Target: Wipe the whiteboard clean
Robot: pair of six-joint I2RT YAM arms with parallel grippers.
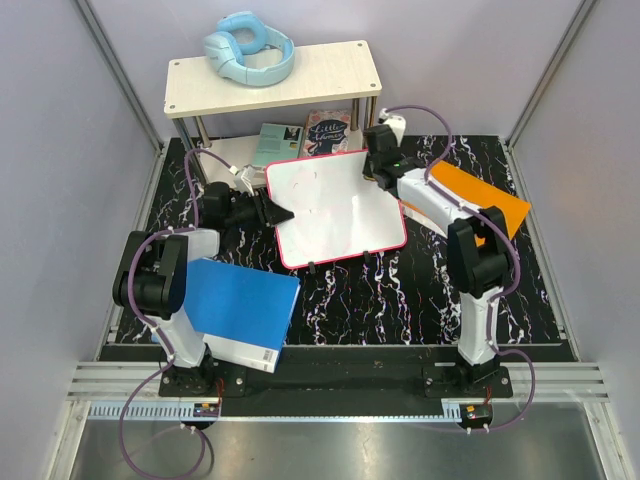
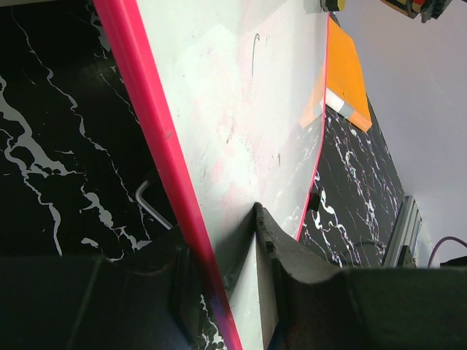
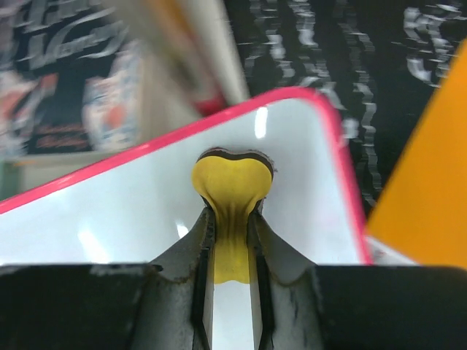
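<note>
My left gripper (image 2: 228,251) pinches the red-pink rim of the whiteboard (image 1: 335,210) at its left edge, one finger above the board and one below. My right gripper (image 3: 232,219) is pressed together on a soft yellow pad (image 3: 232,179). The pad lies against the white face, just inside the board's far right corner. So the board is between my two tools, with the left one holding and the right one wiping.

I judge that the erasing is mostly done. From above I see no clear handwriting on the face. From my left wrist I see a thin dark curved stroke (image 2: 254,52) far ahead of the fingers, some small dark specks closer in, and a pale pink haze in the middle. These marks are what is left. Under the pad itself I cannot see.

The board sits over a black tabletop (image 1: 420,295) with white veins. A blue book (image 1: 240,310) lies on the near side of my left gripper, close to that arm's base. An orange book (image 1: 490,205) lies just outside the board's right edge, beside my right arm. Beyond both tools stands a low shelf (image 1: 300,80) with headphones (image 1: 248,48) on top and more books (image 1: 305,135) below it. Pale walls close the space on three sides.
</note>
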